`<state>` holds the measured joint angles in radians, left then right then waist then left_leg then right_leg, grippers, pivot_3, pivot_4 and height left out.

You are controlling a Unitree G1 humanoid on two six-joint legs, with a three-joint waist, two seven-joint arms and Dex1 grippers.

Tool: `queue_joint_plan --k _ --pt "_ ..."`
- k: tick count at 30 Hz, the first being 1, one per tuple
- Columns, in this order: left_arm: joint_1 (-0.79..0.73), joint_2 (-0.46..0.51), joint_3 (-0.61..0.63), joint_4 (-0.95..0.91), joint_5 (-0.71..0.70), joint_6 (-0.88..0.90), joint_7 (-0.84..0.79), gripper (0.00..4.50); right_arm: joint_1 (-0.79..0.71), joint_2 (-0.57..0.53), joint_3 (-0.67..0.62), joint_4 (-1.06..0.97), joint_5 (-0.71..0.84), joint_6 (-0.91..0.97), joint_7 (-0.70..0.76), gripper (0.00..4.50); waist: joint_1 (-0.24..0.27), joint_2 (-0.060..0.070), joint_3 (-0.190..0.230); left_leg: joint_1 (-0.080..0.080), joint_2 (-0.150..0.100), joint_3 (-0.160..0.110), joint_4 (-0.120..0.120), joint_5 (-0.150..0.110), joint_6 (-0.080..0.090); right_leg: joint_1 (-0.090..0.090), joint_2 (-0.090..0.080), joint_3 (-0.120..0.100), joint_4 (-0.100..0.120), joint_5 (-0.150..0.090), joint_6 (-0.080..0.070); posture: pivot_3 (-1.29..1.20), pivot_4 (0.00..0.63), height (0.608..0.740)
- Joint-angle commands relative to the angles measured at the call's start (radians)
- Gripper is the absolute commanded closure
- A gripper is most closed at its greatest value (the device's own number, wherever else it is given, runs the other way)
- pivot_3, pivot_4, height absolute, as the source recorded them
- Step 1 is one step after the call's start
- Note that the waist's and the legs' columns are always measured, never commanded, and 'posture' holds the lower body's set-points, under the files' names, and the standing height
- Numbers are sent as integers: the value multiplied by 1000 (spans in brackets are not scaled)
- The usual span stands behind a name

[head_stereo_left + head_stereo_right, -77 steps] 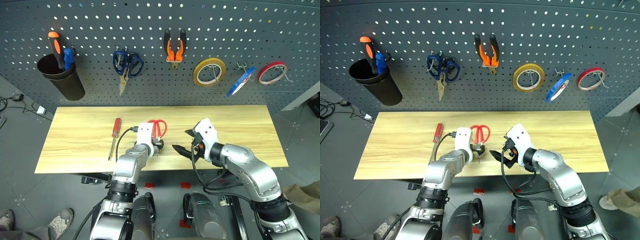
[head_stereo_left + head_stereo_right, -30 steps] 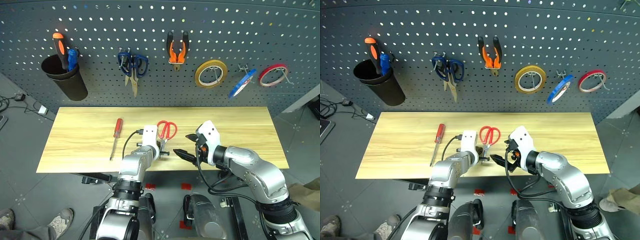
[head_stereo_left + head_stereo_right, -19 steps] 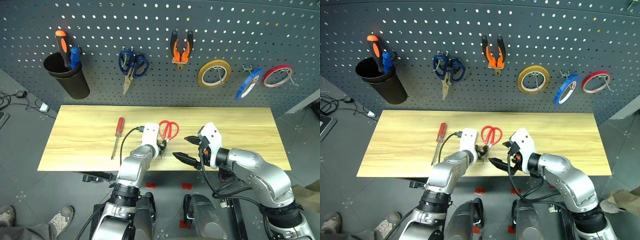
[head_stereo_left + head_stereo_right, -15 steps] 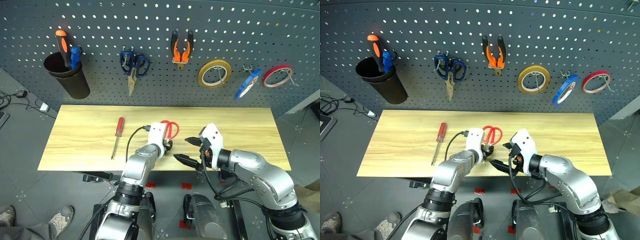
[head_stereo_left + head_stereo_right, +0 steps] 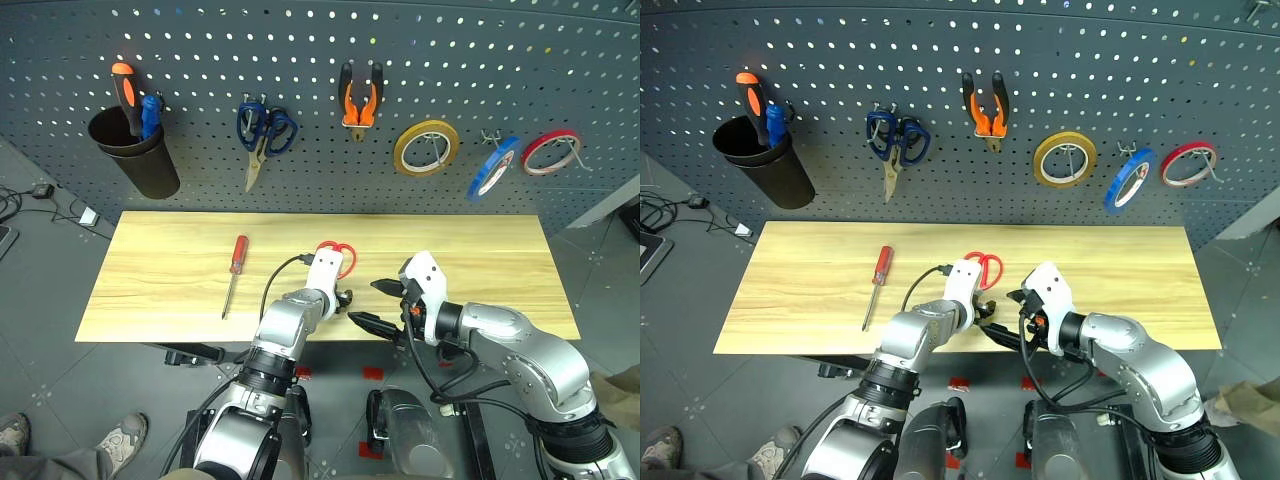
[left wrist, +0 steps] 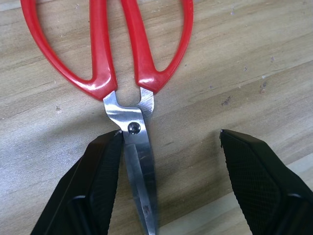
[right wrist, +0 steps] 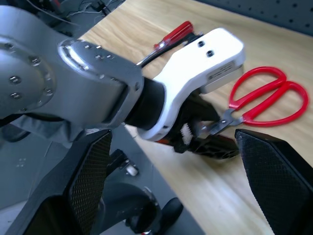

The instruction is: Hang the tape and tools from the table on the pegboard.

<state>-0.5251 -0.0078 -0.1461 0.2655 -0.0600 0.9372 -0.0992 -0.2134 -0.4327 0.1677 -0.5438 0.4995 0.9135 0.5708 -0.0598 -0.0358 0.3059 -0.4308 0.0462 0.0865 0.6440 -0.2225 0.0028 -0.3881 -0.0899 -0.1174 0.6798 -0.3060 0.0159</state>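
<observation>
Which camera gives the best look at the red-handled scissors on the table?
The left wrist view: the red-handled scissors show handles, pivot and blades close up. The head views show only the handle loops beyond the left gripper; the right wrist view shows them sidelong.

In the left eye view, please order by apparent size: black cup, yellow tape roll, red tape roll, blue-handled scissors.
1. Black cup
2. Blue-handled scissors and yellow tape roll: alike, not ranked
3. Red tape roll
</observation>
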Motion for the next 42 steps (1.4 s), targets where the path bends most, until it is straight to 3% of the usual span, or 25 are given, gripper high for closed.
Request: queue_joint_plan --k 1,7,10,22,31,42 --pt "38 2 25 94 4 51 11 1531 10 -11 -19 -9 30 -7 20 205 0 0 0 0 0 0 0 0 0 0 0 0 0 0 0 -251 308 740" --pt "38 -7 42 100 -4 67 3 3263 -49 -104 67 146 -184 -135 -15 205 0 1 -1 0 0 0 1 0 0 0 0 0 0 0 0 -257 309 740" --pt "45 -13 47 90 -7 77 3 4185 -61 -114 63 180 -195 -155 10 205 0 1 -1 1 0 0 0 1 -2 0 0 0 0 0 0 -257 309 740" --pt "65 -3 46 19 7 30 4 4186 -67 -118 49 179 -193 -156 76 205 0 2 -1 1 0 0 0 1 -2 1 0 0 0 0 0 -259 304 740" --pt "205 67 -10 -300 61 -235 -5 4186 -41 -133 52 136 -214 -197 83 205 -3 1 0 -1 0 0 -1 2 -3 -1 0 0 -1 0 0 -261 306 740" --pt "317 184 -36 -513 158 -524 -8 4186 -2 -145 73 84 -242 -228 82 205 -3 1 0 -2 0 0 -1 0 0 -1 -1 -1 -1 0 0 -262 299 740"
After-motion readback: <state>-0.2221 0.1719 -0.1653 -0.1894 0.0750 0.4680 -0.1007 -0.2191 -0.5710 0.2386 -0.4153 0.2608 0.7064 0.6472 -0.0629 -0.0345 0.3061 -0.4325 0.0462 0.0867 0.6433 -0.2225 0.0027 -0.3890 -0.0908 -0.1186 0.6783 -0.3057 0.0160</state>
